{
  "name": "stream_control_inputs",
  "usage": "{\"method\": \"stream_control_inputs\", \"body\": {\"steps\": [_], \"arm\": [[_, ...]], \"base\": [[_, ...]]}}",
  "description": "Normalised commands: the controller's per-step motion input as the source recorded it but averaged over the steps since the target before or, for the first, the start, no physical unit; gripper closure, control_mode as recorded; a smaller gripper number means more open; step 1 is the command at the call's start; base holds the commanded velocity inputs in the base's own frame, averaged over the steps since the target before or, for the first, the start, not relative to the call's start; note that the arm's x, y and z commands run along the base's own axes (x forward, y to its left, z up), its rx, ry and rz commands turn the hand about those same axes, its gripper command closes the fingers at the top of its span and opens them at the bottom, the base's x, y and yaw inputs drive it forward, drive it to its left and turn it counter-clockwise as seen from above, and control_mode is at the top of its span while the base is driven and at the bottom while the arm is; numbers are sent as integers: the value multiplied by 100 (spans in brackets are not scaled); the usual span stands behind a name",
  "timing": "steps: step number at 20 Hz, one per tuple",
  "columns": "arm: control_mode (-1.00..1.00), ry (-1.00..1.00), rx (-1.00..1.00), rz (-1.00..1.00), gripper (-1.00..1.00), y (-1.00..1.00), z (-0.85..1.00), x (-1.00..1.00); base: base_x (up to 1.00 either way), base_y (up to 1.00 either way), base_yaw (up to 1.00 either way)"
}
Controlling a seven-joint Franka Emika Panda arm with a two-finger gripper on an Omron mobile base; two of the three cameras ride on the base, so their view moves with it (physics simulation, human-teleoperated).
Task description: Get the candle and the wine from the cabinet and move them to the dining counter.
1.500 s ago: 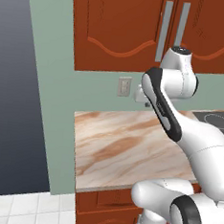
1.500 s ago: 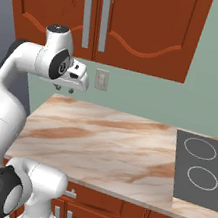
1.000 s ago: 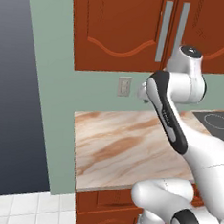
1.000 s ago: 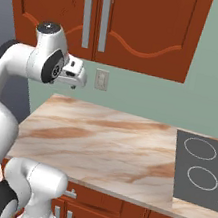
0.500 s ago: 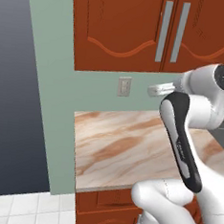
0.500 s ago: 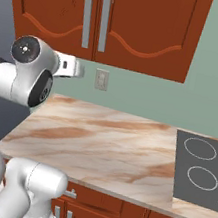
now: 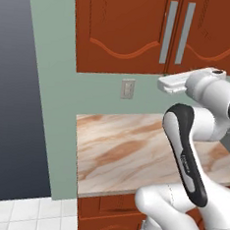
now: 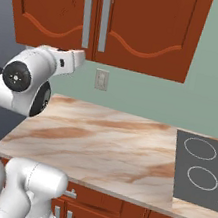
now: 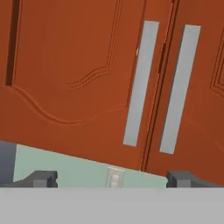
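Two arched-panel doors of the cabinet (image 7: 144, 30) stand shut, meeting at a centre seam with one long silver bar handle (image 9: 140, 83) on the left door and a second handle (image 9: 179, 89) on the right door, both upright and just beside the seam. The candle and the wine cannot be seen; the closed doors hide the cabinet's interior. The gripper (image 9: 111, 178) is raised below the cabinet's lower edge and aimed up at the doors, its jaws spread wide and holding nothing; the two dark fingertips (image 9: 41, 178) sit far apart at the bottom of the hand view, clear of both handles and touching no surface. In the left base view the hand (image 7: 176, 83) projects to the left from the arm's upper joint, just under the cabinet and near the wall outlet (image 7: 127, 88). In the right base view the hand (image 8: 69, 59) points right, just below the left door's handle. Beneath it lies the wall counter (image 8: 104, 146) with a marble-pattern top, bare where visible, with a dark stovetop (image 8: 199, 170) inset at its right end. Lower drawer cabinets (image 8: 113, 211) run under the counter front.
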Motion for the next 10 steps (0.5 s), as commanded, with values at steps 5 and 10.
{"method": "stream_control_inputs", "body": {"steps": [5,10], "arm": [[-100,-31,0,0,-100,0,47,0],[-100,-17,1,0,-100,0,32,9]], "base": [[0,0,0],[0,0,0]]}}
